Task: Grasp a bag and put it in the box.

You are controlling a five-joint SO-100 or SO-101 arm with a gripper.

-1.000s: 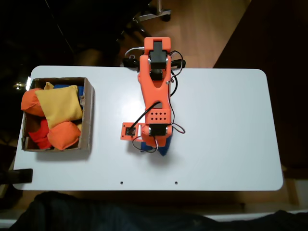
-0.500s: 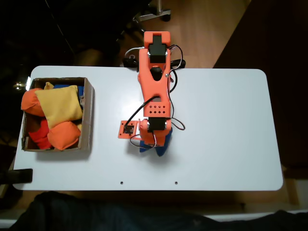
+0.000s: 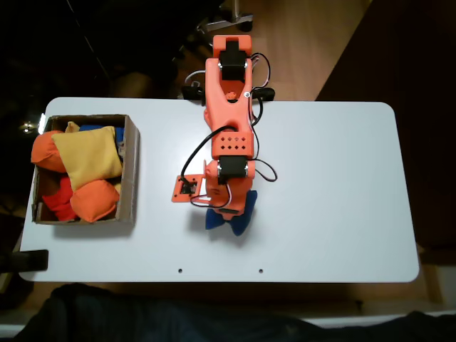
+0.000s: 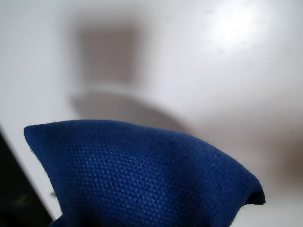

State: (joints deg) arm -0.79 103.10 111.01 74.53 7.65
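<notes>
Under my hand (image 3: 229, 219) mid-worktop (image 3: 335, 178), dark blue beanbag (image 4: 142, 175) pinched and bunched; cardboard box (image 3: 132, 171) of beanbags well left in fixed view.

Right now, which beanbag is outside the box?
The dark blue bag, held above the white table in the gripper. The yellow bag and the orange bags sit in the box.

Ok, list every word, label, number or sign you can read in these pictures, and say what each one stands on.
None can be read. The cardboard box, the beanbags in it, the orange arm, the white table and the dark blue beanbag carry no visible text or markings.
</notes>
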